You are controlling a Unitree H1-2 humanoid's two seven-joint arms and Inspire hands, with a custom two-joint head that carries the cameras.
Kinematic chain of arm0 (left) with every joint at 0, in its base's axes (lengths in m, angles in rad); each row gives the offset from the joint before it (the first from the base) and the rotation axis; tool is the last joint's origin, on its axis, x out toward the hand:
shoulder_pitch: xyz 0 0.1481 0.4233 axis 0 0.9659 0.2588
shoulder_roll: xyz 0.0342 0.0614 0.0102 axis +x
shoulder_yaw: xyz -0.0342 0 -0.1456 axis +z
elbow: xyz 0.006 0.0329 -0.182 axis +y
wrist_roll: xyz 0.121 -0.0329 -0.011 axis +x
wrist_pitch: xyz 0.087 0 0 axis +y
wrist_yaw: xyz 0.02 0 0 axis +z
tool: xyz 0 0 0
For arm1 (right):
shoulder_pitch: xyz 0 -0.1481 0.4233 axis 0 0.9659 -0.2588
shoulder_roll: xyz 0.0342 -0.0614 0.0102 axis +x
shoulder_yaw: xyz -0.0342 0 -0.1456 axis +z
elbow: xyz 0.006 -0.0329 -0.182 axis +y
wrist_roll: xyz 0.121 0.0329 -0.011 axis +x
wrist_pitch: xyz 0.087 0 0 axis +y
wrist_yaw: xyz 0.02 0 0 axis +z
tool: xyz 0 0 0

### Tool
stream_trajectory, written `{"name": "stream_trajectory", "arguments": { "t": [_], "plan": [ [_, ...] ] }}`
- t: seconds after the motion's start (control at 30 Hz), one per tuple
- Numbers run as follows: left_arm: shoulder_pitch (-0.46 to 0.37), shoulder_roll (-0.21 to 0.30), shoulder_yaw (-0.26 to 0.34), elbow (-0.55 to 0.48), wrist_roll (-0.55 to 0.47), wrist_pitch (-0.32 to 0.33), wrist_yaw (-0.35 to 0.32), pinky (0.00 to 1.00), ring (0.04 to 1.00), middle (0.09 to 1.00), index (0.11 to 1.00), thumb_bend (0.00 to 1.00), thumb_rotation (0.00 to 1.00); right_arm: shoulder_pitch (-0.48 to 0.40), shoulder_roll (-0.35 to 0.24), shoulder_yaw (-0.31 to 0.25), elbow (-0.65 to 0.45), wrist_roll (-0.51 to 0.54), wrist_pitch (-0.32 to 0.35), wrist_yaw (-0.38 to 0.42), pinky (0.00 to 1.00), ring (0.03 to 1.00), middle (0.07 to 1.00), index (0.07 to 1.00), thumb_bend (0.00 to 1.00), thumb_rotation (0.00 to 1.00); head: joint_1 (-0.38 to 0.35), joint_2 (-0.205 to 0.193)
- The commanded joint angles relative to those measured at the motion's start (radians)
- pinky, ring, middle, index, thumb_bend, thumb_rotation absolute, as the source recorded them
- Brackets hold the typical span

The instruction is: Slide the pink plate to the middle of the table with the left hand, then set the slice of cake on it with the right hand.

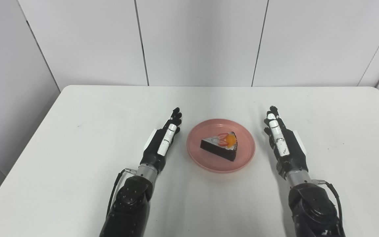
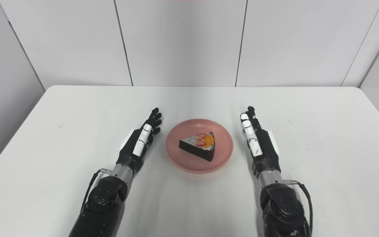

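The pink plate [image 1: 209, 162] sits near the middle of the white table [image 1: 77, 158]. On it lies a dark wedge of cake [image 1: 220, 146] with white icing and red and orange fruit on top. My left hand [image 1: 164, 139] rests just left of the plate, fingers stretched forward, open and holding nothing. My right hand [image 1: 280, 137] lies just right of the plate, also open with straight fingers. Neither hand touches the plate or the cake.
White wall panels [image 1: 196, 39] stand behind the table's far edge. A small dark speck [image 1: 77, 125] marks the tabletop at the left. Both black forearms come in from the bottom edge.
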Motion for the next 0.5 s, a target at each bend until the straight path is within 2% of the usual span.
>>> {"name": "stream_trajectory", "arguments": {
  "t": [0.0, 0.13, 0.27, 0.47],
  "plan": [
    [-0.033, 0.006, 0.002, -0.014, 0.001, -0.031, 0.002, 1.00, 1.000, 1.000, 1.000, 0.69, 1.00, -0.028, -0.006, 0.004, -0.028, 0.010, 0.015, 0.013, 1.00, 1.000, 1.000, 1.000, 0.59, 0.86, 0.001, 0.002],
    [-0.036, 0.006, 0.002, -0.015, 0.002, -0.023, 0.001, 1.00, 1.000, 1.000, 1.000, 0.68, 1.00, -0.034, -0.008, 0.013, -0.021, -0.009, 0.018, 0.008, 0.99, 0.995, 1.000, 1.000, 0.54, 0.85, -0.002, 0.004],
    [-0.039, 0.006, 0.004, -0.013, 0.001, -0.024, 0.002, 1.00, 1.000, 1.000, 1.000, 0.67, 1.00, -0.041, -0.006, 0.015, -0.004, -0.012, -0.007, 0.009, 0.96, 0.979, 1.000, 1.000, 0.44, 0.80, -0.006, 0.009],
    [-0.037, 0.008, 0.000, -0.028, 0.004, 0.005, -0.002, 1.00, 1.000, 1.000, 1.000, 0.67, 1.00, -0.045, 0.003, 0.012, 0.009, -0.010, -0.018, 0.002, 0.95, 0.964, 0.996, 1.000, 0.45, 0.80, -0.004, 0.011]
  ]
}}
